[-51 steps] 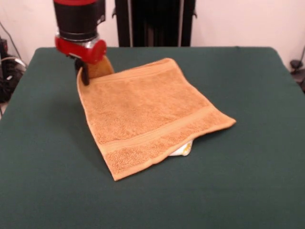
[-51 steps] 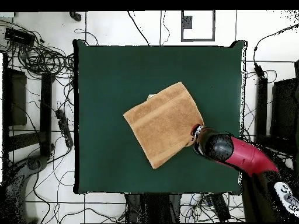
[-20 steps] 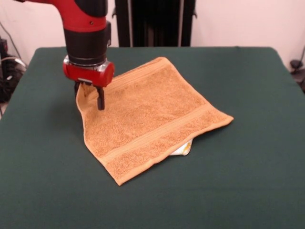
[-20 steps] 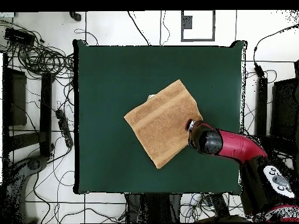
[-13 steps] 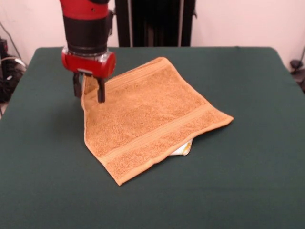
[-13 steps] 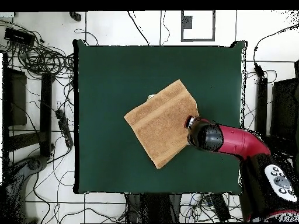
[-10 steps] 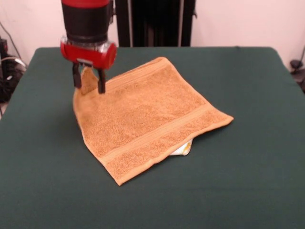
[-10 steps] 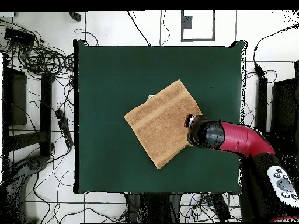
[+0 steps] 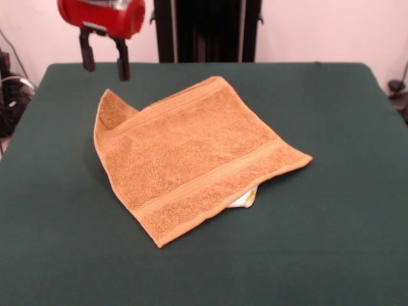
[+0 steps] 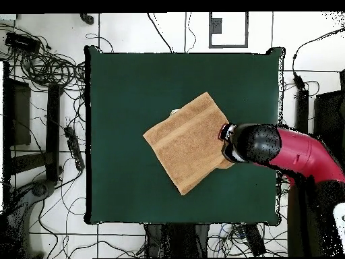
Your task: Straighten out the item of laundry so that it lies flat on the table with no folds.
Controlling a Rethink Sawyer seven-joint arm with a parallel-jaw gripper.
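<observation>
The orange-tan towel [image 9: 191,153] lies spread out in one layer on the dark green table [image 9: 331,242]. Its far left corner is bent up, and a white tag [image 9: 244,199] peeks out under the near right edge. In the overhead view the towel [image 10: 187,141] sits as a diamond near the table's [image 10: 135,88] middle. My gripper [image 9: 102,56] is open and empty, raised above the towel's far left corner. In the overhead view the arm's red and black head [image 10: 253,145] covers the gripper.
Cables and dark equipment lie on the floor [image 10: 40,81] around the table in the overhead view. The robot's black pedestal [image 9: 207,29] stands behind the table's far edge.
My gripper has let go of the towel's corner and risen well above it. The released corner still stands up off the table, bent upward.
</observation>
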